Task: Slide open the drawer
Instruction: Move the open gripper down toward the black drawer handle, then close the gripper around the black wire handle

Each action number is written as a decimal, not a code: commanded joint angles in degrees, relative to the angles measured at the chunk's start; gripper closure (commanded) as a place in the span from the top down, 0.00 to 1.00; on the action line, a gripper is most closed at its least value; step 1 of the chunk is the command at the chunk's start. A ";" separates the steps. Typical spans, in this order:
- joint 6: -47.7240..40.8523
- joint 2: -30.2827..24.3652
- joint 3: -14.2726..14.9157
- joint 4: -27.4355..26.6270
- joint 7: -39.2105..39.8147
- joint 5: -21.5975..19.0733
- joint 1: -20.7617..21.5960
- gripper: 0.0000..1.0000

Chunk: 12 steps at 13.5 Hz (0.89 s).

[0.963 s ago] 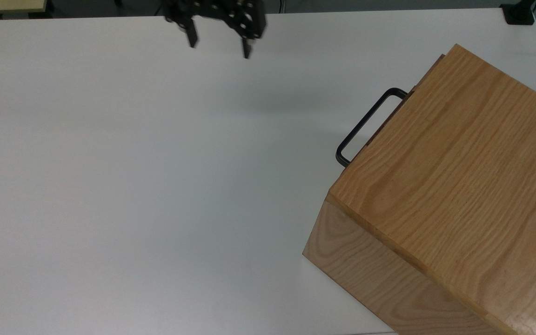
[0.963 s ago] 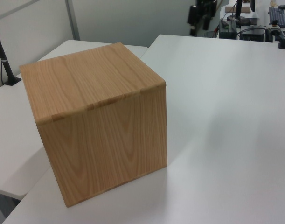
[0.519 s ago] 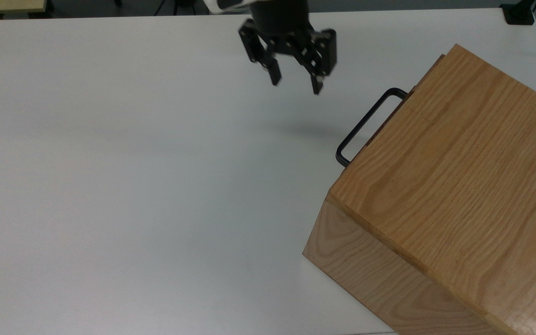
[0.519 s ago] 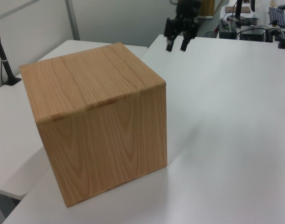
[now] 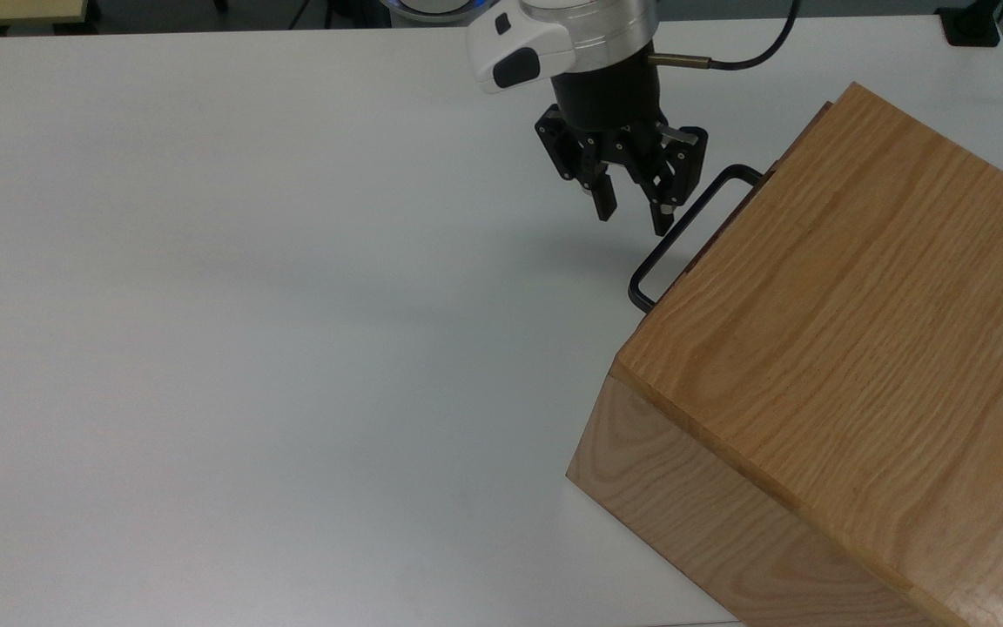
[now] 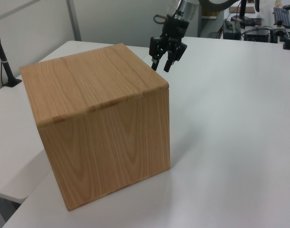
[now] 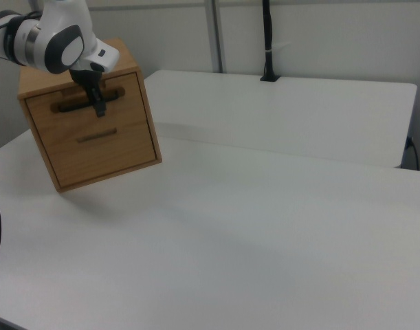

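Observation:
The drawer [image 7: 130, 100] is the upper front panel of an oak box [image 5: 850, 348], and it sits flush with the casing. Its black U-shaped handle [image 5: 683, 233] sticks out past the box's left edge in the top view. In the right view the handle [image 7: 69, 104] is a dark bar across the panel. My gripper [image 5: 634, 219] is partly open and points downward, right beside the handle. One fingertip [image 5: 663, 228] overlaps the bar in the top view; I cannot tell if it touches. In the left view the gripper [image 6: 160, 68] hangs by the box's far top edge. In the right view the gripper [image 7: 98, 108] is in front of the handle.
The box [image 6: 97, 118] stands on a wide white table [image 5: 249, 348], near the top view's lower right corner. A lower panel with a thin slot [image 7: 96, 136] lies under the drawer. A black post [image 7: 267, 41] is clamped to a second table behind.
The gripper has travelled from the table's far edge down and to the top view's right, ending beside the handle. It has partly closed. The drawer has not moved.

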<state>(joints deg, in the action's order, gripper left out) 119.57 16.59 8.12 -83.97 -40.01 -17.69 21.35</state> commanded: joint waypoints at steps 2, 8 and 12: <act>0.58 0.20 1.55 0.91 -1.21 -1.91 2.11 0.55; 0.66 0.99 1.11 0.74 -2.09 -2.00 2.82 0.47; 0.75 1.61 0.85 0.56 -2.18 -2.09 2.82 0.38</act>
<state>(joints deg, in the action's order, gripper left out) 119.68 17.61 8.20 -83.26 -41.26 -18.66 23.26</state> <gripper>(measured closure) 0.586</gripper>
